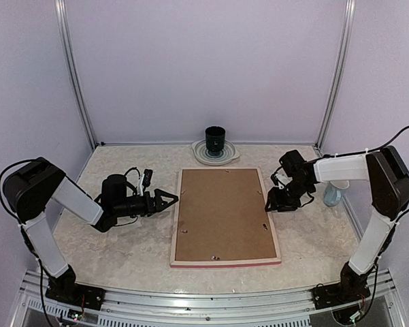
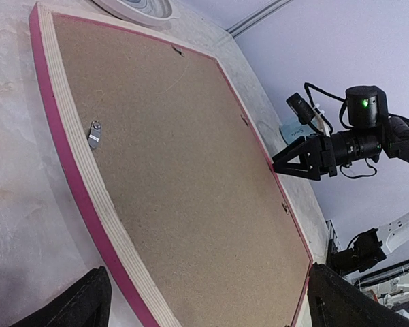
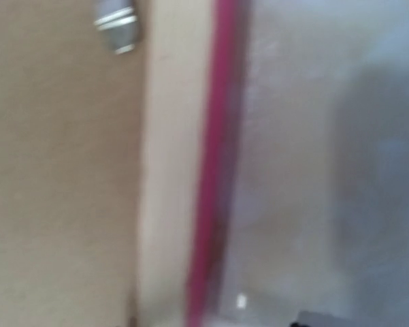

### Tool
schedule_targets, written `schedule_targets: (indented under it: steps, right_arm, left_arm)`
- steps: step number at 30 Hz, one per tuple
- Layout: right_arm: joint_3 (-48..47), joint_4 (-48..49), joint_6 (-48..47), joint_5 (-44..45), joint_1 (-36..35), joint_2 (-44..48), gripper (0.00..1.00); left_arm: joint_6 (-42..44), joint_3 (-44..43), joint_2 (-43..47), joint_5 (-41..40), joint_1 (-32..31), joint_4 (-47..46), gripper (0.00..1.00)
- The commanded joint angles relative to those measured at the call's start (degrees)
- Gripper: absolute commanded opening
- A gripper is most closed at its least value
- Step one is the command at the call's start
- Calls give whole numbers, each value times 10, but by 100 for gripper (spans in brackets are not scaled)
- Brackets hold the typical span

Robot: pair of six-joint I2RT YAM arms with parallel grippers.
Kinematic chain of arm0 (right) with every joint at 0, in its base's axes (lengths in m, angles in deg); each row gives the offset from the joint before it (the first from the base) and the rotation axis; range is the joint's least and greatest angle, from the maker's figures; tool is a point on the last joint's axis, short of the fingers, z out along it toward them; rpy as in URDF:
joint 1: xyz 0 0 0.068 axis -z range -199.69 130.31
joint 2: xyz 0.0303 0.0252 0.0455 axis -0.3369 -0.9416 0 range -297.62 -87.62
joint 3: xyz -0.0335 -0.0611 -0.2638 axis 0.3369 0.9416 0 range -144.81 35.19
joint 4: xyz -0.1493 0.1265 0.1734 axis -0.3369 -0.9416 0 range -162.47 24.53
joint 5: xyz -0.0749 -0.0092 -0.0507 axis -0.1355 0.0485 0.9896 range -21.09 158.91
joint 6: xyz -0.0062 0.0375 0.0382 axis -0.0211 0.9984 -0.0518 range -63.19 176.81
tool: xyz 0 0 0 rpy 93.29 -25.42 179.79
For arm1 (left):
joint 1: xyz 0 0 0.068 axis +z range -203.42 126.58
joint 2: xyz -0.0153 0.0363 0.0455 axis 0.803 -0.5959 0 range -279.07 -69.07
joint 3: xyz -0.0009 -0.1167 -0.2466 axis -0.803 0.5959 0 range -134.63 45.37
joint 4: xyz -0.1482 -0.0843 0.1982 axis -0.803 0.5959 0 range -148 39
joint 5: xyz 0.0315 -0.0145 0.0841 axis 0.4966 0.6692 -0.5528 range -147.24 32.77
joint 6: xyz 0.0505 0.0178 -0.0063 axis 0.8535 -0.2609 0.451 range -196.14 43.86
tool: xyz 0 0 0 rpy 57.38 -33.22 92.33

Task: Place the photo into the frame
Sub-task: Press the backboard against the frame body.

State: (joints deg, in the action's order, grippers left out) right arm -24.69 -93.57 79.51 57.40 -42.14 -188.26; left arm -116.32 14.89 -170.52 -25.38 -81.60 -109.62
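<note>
Left fingers [image 2: 75, 303]: wide apart, empty, just short of frame [image 2: 78, 163].
Right gripper [image 1: 271, 202]: at frame's opposite rim; finger spread unclear.
Frame: face-down between them, backing [image 1: 221, 214] in.
Photo: unseen.
Risk: one-sided prying could slide frame.

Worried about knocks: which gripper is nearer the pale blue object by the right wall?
Right. The right gripper sits just left of the pale blue object; the left gripper lies beyond the frame.
</note>
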Motion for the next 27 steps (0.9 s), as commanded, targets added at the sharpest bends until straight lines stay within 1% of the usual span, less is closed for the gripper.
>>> schedule_targets:
  steps: [1,9,13,18,22,27]
  right_arm:
    - [3,2,-1,5,-16,-3,53]
    - [0,1,1,7,-18,-9,53]
    - [-8,0,1,8,-19,-10,52]
    - [-21,3,6,13,-21,-20,52]
    - [-31,3,7,14,-22,-27,52]
    - [-37,5,9,17,-23,-28,52]
  left_arm:
    - [8,-12,-7,0,-2,-3,99]
    - [7,-12,-7,2,-2,-3,99]
    - [12,-20,-12,-13,-3,21,99]
    - [33,-43,-22,-51,-11,88,99]
    - [79,-80,-20,-134,-29,196,99]
    - [110,-118,-24,-216,-54,287,99]
